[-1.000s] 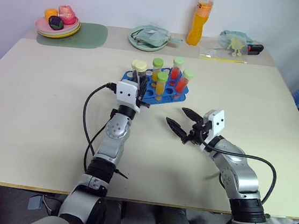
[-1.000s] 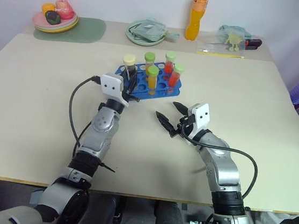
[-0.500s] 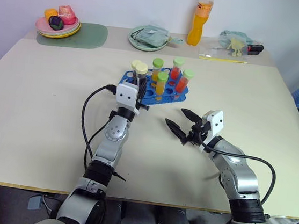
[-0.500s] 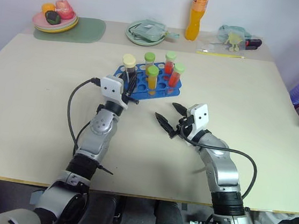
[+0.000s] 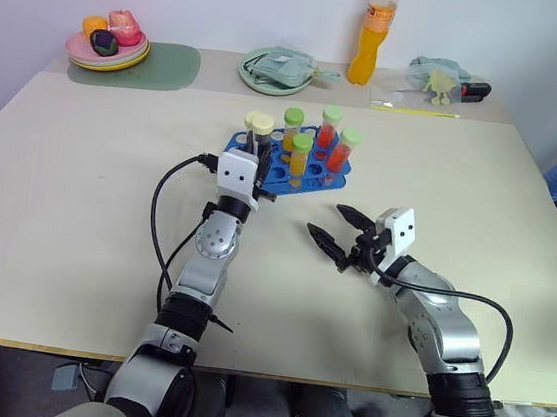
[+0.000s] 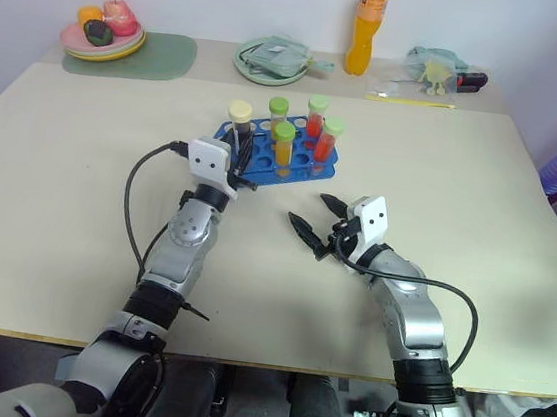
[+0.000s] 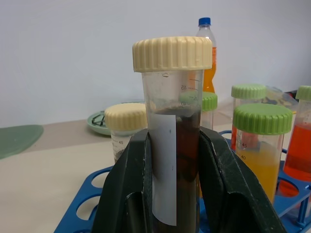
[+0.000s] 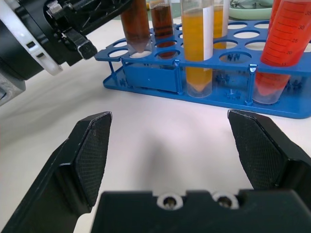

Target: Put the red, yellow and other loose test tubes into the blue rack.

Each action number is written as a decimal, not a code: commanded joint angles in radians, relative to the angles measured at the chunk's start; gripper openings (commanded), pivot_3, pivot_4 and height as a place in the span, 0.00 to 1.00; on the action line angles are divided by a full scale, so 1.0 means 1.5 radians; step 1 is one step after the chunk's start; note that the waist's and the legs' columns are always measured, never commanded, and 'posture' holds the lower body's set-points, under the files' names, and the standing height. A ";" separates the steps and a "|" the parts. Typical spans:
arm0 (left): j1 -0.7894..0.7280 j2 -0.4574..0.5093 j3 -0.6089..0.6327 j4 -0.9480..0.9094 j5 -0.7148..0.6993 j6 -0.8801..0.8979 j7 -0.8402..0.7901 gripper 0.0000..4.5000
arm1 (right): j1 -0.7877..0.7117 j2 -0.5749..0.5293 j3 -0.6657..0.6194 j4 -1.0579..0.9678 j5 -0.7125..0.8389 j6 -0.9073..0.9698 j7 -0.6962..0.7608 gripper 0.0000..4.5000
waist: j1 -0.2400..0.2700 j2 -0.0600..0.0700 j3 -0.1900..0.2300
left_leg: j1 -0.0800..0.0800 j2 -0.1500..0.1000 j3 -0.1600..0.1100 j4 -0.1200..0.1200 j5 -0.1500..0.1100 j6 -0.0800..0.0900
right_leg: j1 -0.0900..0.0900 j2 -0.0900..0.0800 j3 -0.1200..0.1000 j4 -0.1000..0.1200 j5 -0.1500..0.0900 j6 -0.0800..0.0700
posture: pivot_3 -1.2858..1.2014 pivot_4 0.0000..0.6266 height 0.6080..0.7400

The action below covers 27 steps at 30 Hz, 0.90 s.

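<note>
Beige tabletop (image 5: 77,206) extends to a pale wall, with side items along the far edge: one orange drink bottle (image 5: 375,33), one stack of plates with toy food (image 5: 108,43) on a green mat (image 5: 159,64), and one green plate with a pouch (image 5: 277,69). One blue rack (image 5: 314,175) stands mid-table. Counted at the rack: six tubes in all, being two cream-capped tubes with dark brown contents and four green-capped tubes, two orange-yellow and two red. Five of these stand upright in rack holes; the sixth, the dark brown tube (image 7: 172,145), is in my left gripper (image 7: 170,184), whose two black fingers are clamped flat against its sides below the cream cap. That tube is upright at the rack's near left corner, its tip at a hole there as seen from the right wrist view; whether it has entered the hole cannot be told. My left arm reaches straight forward, wrist tilted slightly upward. My right gripper (image 5: 340,233) hovers above the table just short of the rack's near edge, pointing forward and to the left, roughly level, its fingers spread wide with nothing between them. I see no loose tubes lying on the table.
</note>
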 commanded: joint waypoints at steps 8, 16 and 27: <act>-0.009 -0.002 0.003 -0.004 0.003 -0.016 0.007 0.17 | 0.003 0.002 -0.003 -0.034 0.004 -0.014 0.000 0.94 | 0.000 0.000 0.000 | 0.000 0.000 0.000 0.000 0.000 0.000 | 0.000 0.000 0.000 0.000 0.000 0.000 | 0.52 0.24 0.92; -0.002 0.001 0.004 -0.020 0.003 -0.009 0.011 0.82 | 0.000 -0.001 -0.005 -0.033 0.005 -0.013 0.003 0.94 | 0.000 0.000 0.000 | 0.000 0.000 0.000 0.000 0.000 0.000 | 0.000 0.000 0.000 0.000 0.000 0.000 | 0.52 0.24 0.92; 0.232 0.184 0.085 -0.429 -0.162 0.203 -0.172 0.82 | -0.032 -0.152 -0.059 -0.079 0.072 0.036 0.146 0.94 | -0.016 0.000 0.000 | 0.000 0.003 0.000 0.000 0.000 0.000 | 0.000 0.001 0.000 0.000 0.000 0.000 | 0.52 0.24 0.92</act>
